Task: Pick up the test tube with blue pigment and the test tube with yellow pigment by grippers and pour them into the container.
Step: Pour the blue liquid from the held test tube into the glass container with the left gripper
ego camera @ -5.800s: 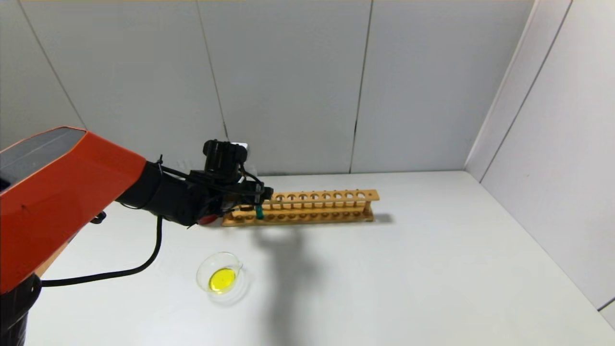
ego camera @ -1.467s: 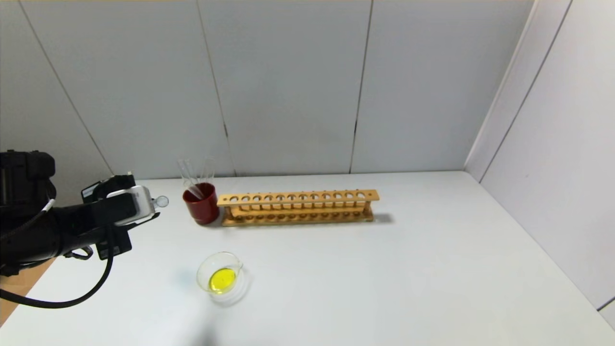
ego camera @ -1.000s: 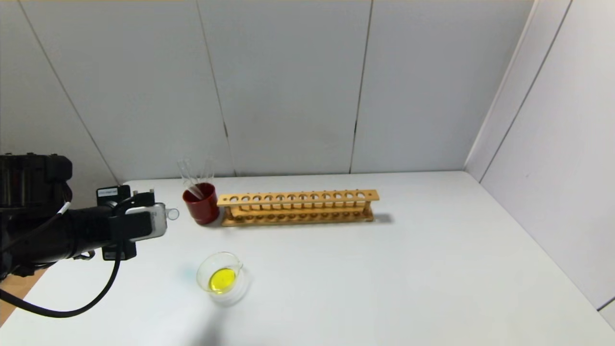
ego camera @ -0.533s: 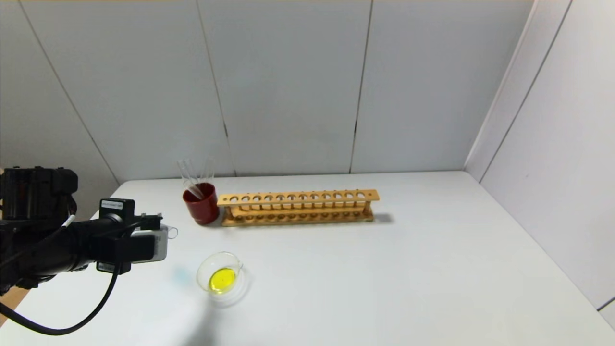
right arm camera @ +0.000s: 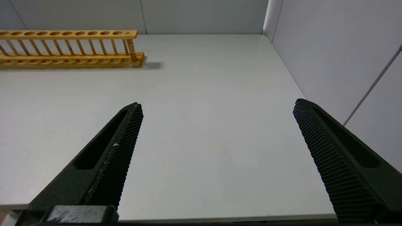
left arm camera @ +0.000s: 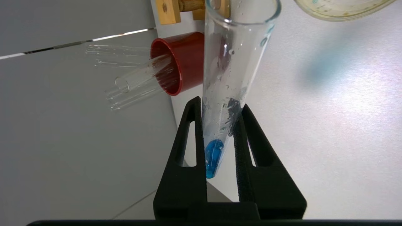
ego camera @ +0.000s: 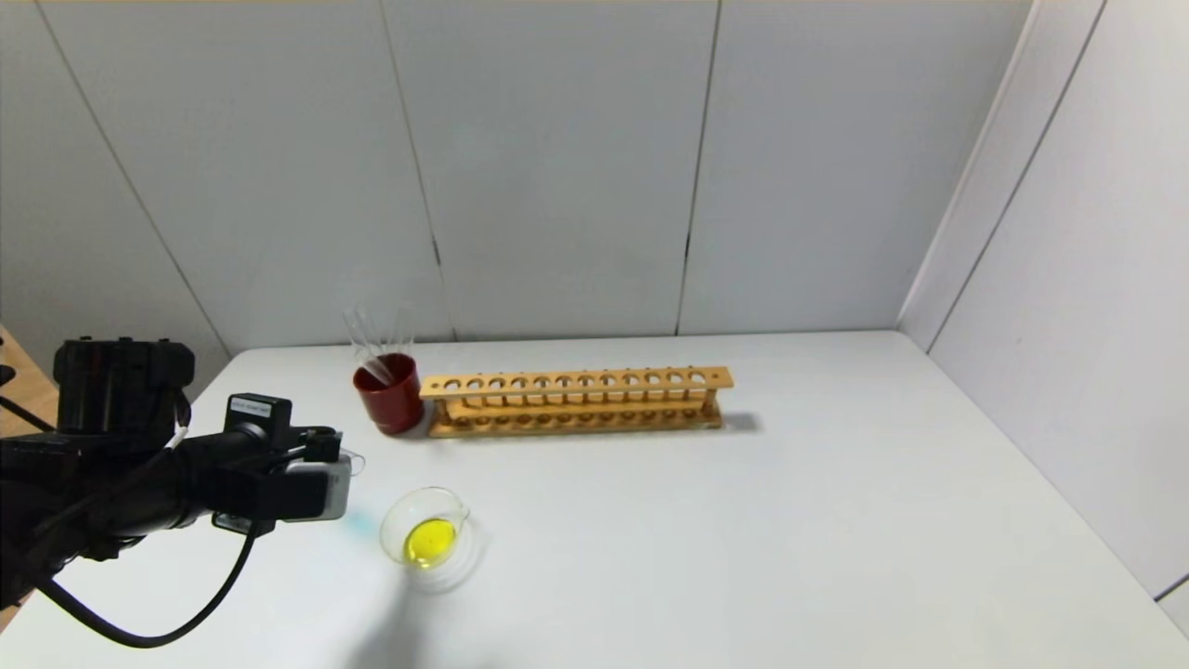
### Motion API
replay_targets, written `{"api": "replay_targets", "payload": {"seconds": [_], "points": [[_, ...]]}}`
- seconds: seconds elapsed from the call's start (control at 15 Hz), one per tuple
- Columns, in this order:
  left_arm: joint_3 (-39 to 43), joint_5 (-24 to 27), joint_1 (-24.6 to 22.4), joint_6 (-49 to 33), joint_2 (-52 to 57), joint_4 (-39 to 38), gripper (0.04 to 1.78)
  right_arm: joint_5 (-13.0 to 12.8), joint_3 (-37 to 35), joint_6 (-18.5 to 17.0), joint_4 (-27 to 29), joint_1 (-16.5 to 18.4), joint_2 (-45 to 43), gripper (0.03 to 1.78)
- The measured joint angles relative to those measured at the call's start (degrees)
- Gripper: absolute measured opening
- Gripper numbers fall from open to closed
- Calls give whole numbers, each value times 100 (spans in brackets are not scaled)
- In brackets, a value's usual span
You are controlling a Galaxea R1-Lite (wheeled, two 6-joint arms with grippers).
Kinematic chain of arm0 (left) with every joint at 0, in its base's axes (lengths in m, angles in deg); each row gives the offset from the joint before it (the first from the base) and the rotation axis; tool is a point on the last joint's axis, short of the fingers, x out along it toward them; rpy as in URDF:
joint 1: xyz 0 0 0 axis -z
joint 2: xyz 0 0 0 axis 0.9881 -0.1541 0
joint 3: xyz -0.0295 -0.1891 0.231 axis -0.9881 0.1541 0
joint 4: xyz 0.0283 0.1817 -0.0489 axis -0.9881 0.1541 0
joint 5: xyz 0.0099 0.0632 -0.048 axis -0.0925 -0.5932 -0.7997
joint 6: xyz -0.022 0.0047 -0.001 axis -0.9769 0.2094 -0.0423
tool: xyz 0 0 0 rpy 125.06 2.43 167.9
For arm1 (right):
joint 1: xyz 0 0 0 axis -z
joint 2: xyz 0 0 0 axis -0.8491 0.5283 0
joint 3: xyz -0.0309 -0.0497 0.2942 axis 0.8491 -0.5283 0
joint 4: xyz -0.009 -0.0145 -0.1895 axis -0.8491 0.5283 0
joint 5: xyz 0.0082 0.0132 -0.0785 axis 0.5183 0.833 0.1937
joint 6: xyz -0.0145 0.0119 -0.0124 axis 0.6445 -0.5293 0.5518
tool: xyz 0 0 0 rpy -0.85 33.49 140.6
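Note:
My left gripper (ego camera: 327,490) is shut on the test tube with blue pigment (left arm camera: 214,156). The tube lies nearly level, and its open mouth (ego camera: 354,462) points toward the container (ego camera: 425,532) from just left of it, above the table. In the left wrist view the blue liquid sits at the tube's base between the black fingers (left arm camera: 188,138), with the container's rim (left arm camera: 339,11) beyond the mouth. The container holds a yellow pool. No tube with yellow liquid shows. My right gripper (right arm camera: 217,103) is open and empty over the table's right front.
A dark red cup (ego camera: 388,395) with clear empty tubes stands behind the container, also in the left wrist view (left arm camera: 183,61). The wooden rack (ego camera: 576,400) stands to its right with empty holes. A faint blue glow lies on the table by the container.
My left gripper has carried the blue tube from the rack out to the left, then forward and right toward the container. The tube now lies closer to the container's left rim.

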Motion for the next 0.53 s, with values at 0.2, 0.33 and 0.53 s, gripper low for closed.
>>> {"api": "replay_targets", "payload": {"seconds": [0.2,0.33,0.53], "points": [[-13,-11,15,227,-183,-138,31,0,0,0,0,0,0,175],[-15,-6,41,458,-251,-229,31,0,0,0,0,0,0,175],[-52,-17,52,761,-367,-297,31,2,0,0,0,0,0,175]]}}
